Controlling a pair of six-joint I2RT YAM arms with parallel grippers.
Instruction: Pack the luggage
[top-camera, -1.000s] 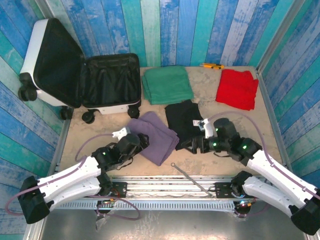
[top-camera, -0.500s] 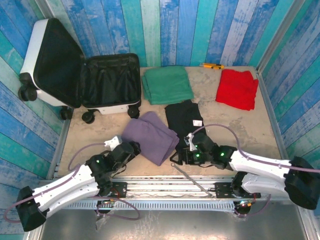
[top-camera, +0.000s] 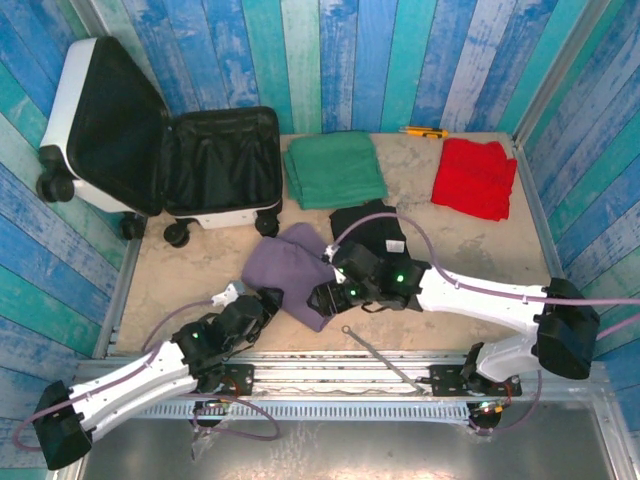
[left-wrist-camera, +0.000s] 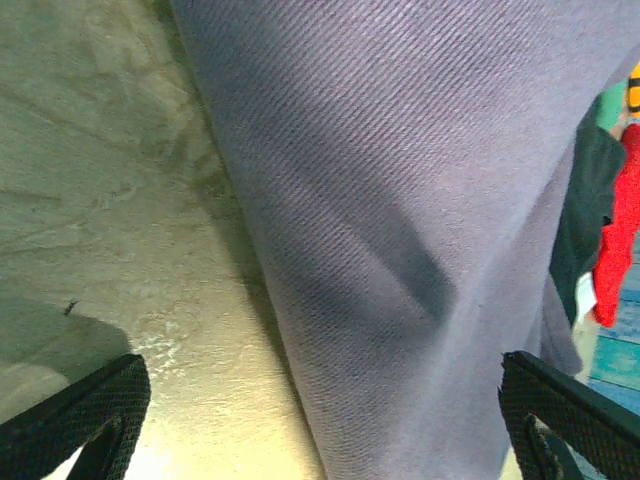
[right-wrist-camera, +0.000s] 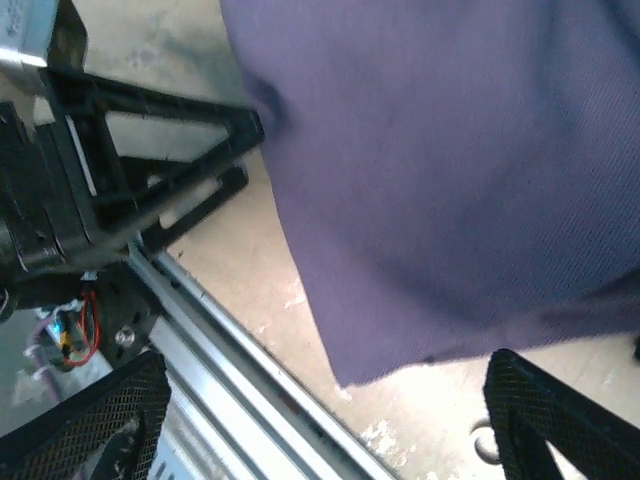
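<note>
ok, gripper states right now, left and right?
Left gripper: open, the purple folded cloth lies between its wide jaws, not gripped.
Right gripper: open at the same cloth's edge, holding nothing.

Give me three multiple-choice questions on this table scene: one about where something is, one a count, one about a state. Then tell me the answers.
1. Where does the green cloth lie?
A) on the table, next to the suitcase
B) inside the suitcase
C) hanging on the wall

2. How many folded cloths are on the table?
A) two
B) four
C) six

3. The suitcase is:
A) zipped shut
B) open and packed
C) open with bare lining

Answers:
1 A, it sits on the tabletop just beside the open shell.
2 B, there are the green, red cloth, black cloth and purple cloth.
3 C, the lid stands up and black lining alone shows inside.
</note>
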